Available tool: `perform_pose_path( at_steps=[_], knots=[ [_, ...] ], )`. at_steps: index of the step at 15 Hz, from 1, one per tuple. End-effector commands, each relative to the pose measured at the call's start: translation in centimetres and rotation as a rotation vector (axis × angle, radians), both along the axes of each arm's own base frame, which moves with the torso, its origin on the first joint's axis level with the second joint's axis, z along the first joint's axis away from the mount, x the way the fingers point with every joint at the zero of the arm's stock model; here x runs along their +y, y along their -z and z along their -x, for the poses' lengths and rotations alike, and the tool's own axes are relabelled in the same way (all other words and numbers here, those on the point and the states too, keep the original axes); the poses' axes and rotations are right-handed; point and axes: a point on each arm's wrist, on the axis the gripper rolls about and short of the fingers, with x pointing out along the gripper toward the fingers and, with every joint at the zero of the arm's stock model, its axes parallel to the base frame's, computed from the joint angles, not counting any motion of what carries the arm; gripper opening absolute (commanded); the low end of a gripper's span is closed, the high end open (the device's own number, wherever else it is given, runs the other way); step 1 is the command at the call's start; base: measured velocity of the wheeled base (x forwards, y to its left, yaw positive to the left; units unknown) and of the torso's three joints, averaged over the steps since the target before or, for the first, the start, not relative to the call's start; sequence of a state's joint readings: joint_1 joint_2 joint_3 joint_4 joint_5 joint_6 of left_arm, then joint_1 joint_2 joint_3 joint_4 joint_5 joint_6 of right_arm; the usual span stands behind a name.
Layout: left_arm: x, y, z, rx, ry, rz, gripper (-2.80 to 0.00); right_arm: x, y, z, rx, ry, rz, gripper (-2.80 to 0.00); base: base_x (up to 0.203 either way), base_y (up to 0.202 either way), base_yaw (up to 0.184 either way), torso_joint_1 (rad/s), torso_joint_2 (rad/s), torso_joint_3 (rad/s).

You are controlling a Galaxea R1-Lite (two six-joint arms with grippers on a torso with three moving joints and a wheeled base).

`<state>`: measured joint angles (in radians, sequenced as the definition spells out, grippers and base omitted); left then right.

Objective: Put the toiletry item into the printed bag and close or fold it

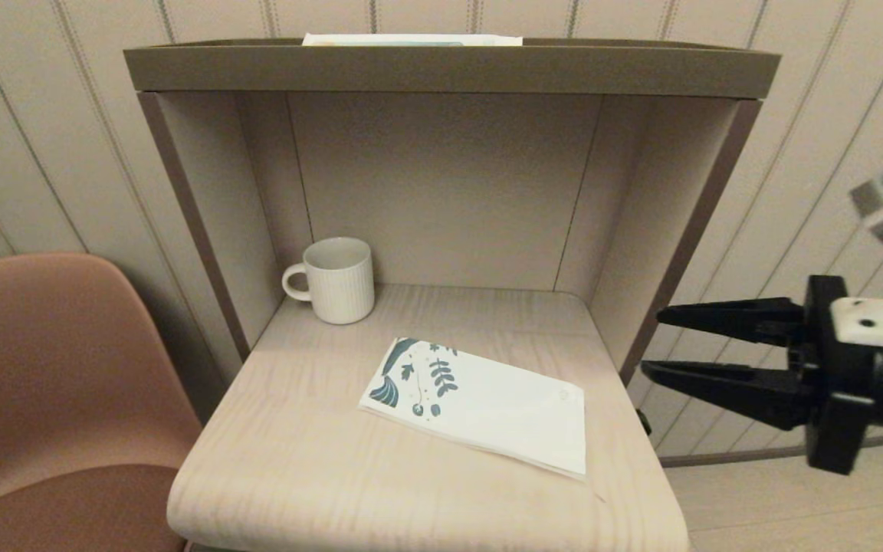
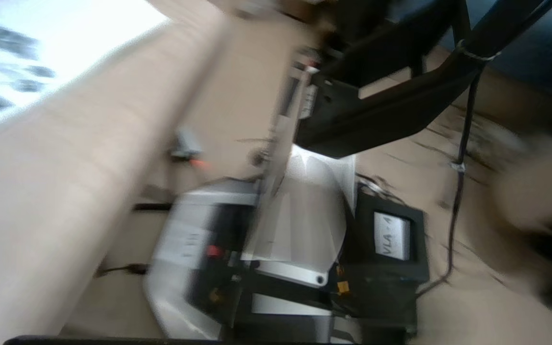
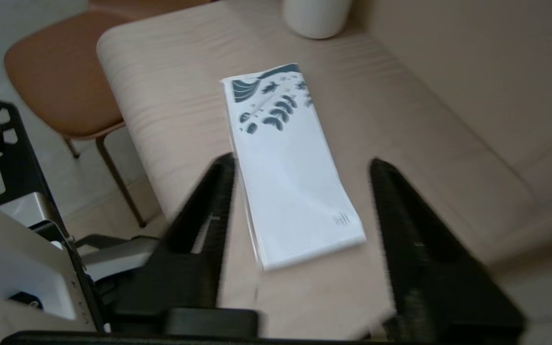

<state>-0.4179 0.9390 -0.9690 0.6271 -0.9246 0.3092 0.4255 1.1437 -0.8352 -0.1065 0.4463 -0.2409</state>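
Observation:
The printed bag lies flat and folded on the pale wooden table, its teal leaf print at the end nearer the mug. In the right wrist view the printed bag stretches away between the two black fingers. My right gripper hangs open beyond the table's right edge, level with the bag and apart from it, holding nothing. The right gripper faces the bag's plain white end. The toiletry item is hidden or out of view. The left wrist view shows my own base, the table edge and a corner of the bag, not the left fingers.
A ribbed white mug stands at the back left of the alcove. The shelf's side walls and top board enclose the rear of the table. A brown chair sits to the left.

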Motion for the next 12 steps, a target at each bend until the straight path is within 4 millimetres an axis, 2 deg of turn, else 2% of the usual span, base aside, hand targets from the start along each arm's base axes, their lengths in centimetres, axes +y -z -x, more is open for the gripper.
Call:
perform_pose_path(
  at_steps=[1, 5, 7, 9, 10, 12],
  knots=[
    [2.0, -0.9, 4.0, -0.111, -0.135, 0.054, -2.8, -1.6, -1.6, 3.1, -0.083, 0.037, -0.035, -2.8, 0.0, 0.0, 0.0, 0.0, 0.0, 0.0],
    [4.2, -1.2, 6.6, -0.173, -0.668, 0.067, -2.8, -4.3, -2.7, 7.7, -0.101, 0.323, -0.11, -2.8, 0.0, 0.0, 0.0, 0.0, 0.0, 0.0],
    [5.3, -0.5, 8.1, -0.119, -0.938, 0.086, -2.8, -5.8, -2.2, 10.0, -0.102, 0.516, -0.158, -2.8, 0.0, 0.0, 0.0, 0.0, 0.0, 0.0],
    [6.3, 0.9, 10.2, -0.072, -1.108, 0.091, -2.8, -7.1, -0.2, 12.1, -0.111, 0.683, -0.173, -2.8, 0.0, 0.0, 0.0, 0.0, 0.0, 0.0],
    [6.5, 1.6, 11.1, -0.064, -1.189, 0.092, -2.8, -7.7, 1.1, 13.0, -0.12, 0.821, -0.168, -2.8, 0.0, 0.0, 0.0, 0.0, 0.0, 0.0],
    [5.8, 2.9, 11.9, -0.059, -1.376, 0.071, -2.8, -8.5, 3.6, 14.4, -0.14, 1.041, -0.159, -2.8, 0.0, 0.0, 0.0, 0.0, 0.0, 0.0]
  ],
)
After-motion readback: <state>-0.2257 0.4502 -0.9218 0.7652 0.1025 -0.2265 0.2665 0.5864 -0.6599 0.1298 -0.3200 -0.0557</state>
